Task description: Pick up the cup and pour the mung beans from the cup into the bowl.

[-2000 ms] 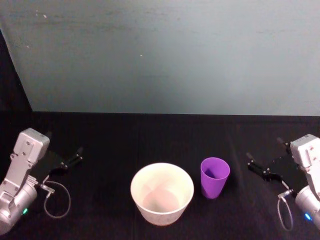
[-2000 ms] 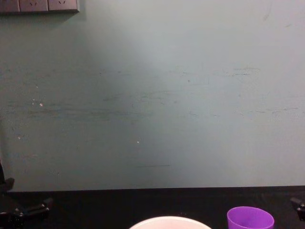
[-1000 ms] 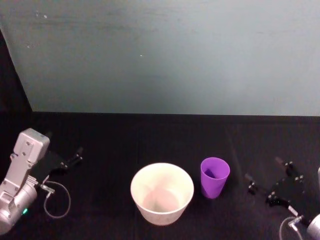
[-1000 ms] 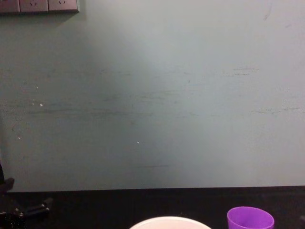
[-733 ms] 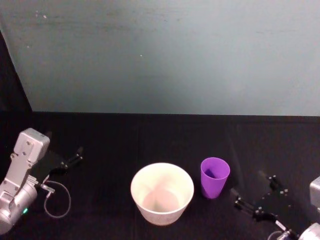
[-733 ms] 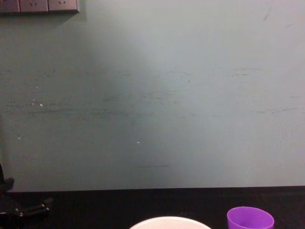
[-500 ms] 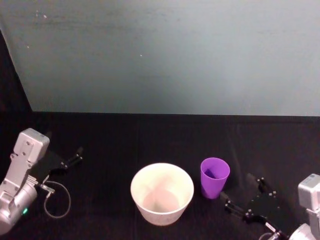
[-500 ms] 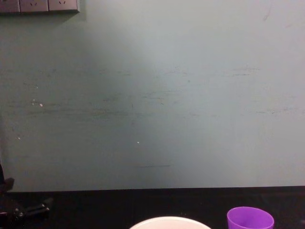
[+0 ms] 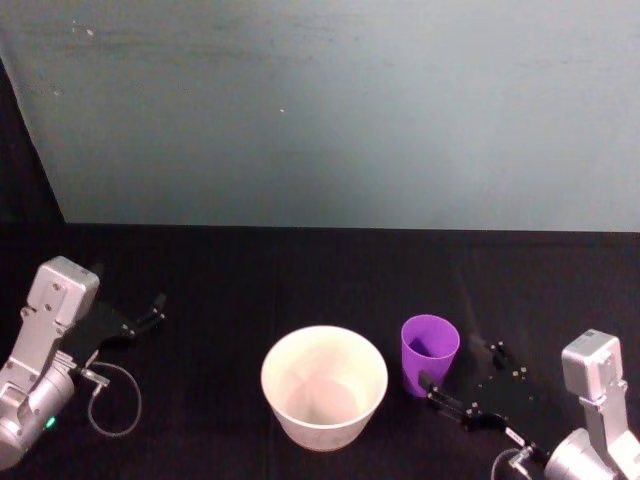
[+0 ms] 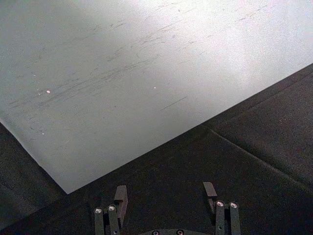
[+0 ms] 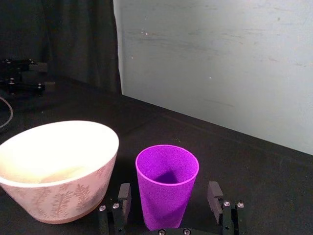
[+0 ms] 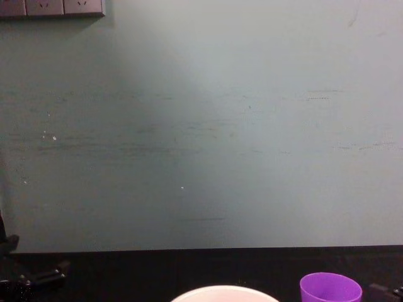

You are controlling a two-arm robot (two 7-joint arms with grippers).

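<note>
Bracketing the cup (image 9: 430, 353) with the right gripper (image 9: 461, 365), fingers spread wide and released, grasping nothing yet. Found the cup upright on the black desk (image 9: 250, 270), just to the right of the bowl (image 9: 324, 329), near it but apart. Saw one finger lined up on either side of the cup's lower wall in the right wrist view, neither clearly touching.

Judged the step in hand as the grasp before the lift. Needed squareness above all: centred on the cup, eased forward far enough to seat the tapered wall well between the pads, then clenched gently around the lower-to-middle wall, below the flared rim. Reckoned on light, smooth plastic, likely to tip or skid toward the bowl under a one-sided nudge, so wanted both fingers landing together. Wanted a straight-up lift afterwards, kept level, before any tilt over the bowl's wide mouth.

Could not make out any mung beans inside the purple interior; thought it wise to handle it as loaded all the same.

Noted the left gripper (image 9: 154, 308) parked at the far left of the desk, fingers likewise apart, holding nothing.
</note>
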